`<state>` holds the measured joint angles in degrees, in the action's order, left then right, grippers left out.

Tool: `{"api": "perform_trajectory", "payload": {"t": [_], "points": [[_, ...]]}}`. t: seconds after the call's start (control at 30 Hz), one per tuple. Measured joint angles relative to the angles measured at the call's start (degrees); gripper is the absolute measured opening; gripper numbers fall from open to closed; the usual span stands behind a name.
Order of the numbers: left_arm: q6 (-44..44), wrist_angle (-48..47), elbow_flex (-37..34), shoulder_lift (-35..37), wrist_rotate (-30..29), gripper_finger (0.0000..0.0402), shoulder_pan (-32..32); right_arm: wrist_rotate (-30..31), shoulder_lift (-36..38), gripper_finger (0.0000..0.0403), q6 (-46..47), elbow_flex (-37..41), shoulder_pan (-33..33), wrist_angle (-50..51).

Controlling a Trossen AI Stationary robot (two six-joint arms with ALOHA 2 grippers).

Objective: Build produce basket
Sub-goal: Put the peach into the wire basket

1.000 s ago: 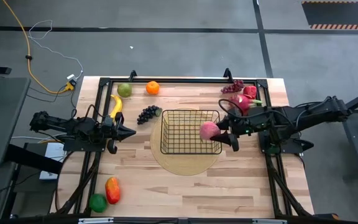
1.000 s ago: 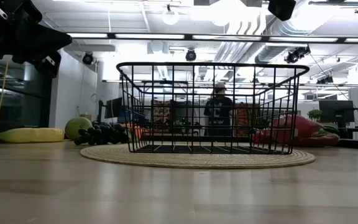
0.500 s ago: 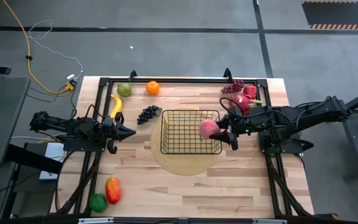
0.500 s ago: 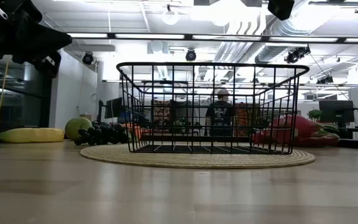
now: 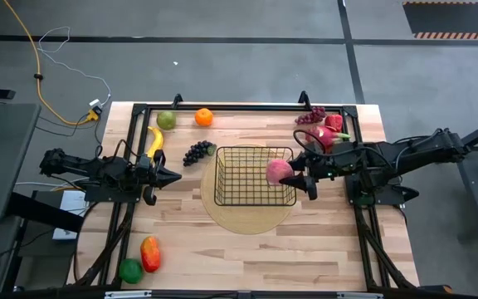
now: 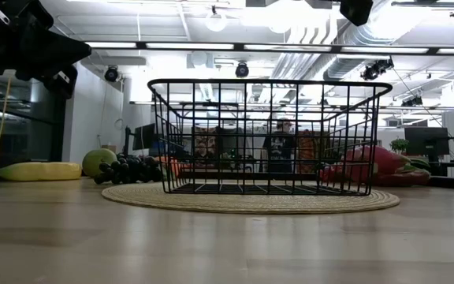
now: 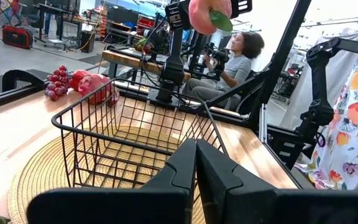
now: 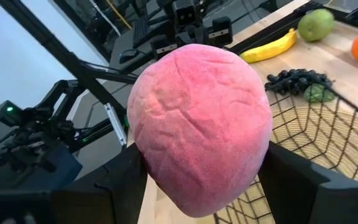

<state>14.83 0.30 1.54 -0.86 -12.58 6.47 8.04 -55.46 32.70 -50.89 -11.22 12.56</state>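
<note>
The black wire basket point(image 5: 254, 176) stands on a round woven mat point(image 5: 247, 218) at mid-table. My right gripper point(image 5: 293, 176) reaches in from the table's right and grips a pink peach point(image 5: 278, 172), held above the basket's right part. The left wrist view shows the peach point(image 7: 207, 12) high over the basket point(image 7: 129, 134). My left gripper point(image 5: 171, 176) is shut and hovers left of the basket. Resting on the table are the banana point(image 5: 154, 139), pear point(image 5: 166, 120), orange point(image 5: 203, 117), purple grapes point(image 5: 197, 151), red grapes point(image 5: 309, 115), dragon fruit point(image 5: 330, 131), mango point(image 5: 150, 253) and green ball point(image 5: 131, 270). My right gripper pinches the peach between its two fingers point(image 8: 291, 180), one on each of its opposite sides point(image 8: 257, 155). The fingers come in about level from the table's right. The peach is lifted clear, above the basket, touching neither wire nor table.
Black frame rails point(image 5: 222, 107) run along the table's far edge and sides. A person point(image 7: 238, 53) sits beyond the table in the left wrist view, and another stands far off behind the basket in the low view. Bare wood point(image 5: 247, 257) lies along the near side.
</note>
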Motion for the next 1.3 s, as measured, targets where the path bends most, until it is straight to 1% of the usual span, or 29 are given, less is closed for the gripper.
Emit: {"api": "perform_trajectory", "payload": {"t": [0.43,0.57,0.73,0.9,1.07,1.17,1.3], "points": [[0.0,0.0,0.0,0.0,0.0,0.0003,-0.01,0.41,-0.21,0.0246,-0.32,0.0,2.74,-1.32],[0.0,0.0,0.0,0.0,0.0,0.0003,-0.01,0.22,-2.19,0.0246,-0.32,0.02,3.62,-1.89],[0.0,-0.02,0.0,0.0,0.0,0.0003,0.01,-0.34,-8.29,0.0246,-0.57,-0.4,4.07,-2.55],[0.0,0.0,0.0,0.02,0.0,0.0003,-0.01,0.47,-14.57,0.0246,1.95,-3.72,6.63,5.75],[0.0,-0.01,0.0,0.0,0.0,0.0003,0.01,-0.74,-20.84,0.0246,3.36,-6.56,9.59,15.09],[0.0,0.0,0.0,0.02,0.0,0.0003,0.0,-1.01,-24.66,0.0246,5.53,-6.77,11.08,17.56],[0.0,-0.02,0.0,0.0,0.0,0.0003,0.01,-1.01,-30.02,0.0246,11.05,-6.8,13.32,18.74]]}}
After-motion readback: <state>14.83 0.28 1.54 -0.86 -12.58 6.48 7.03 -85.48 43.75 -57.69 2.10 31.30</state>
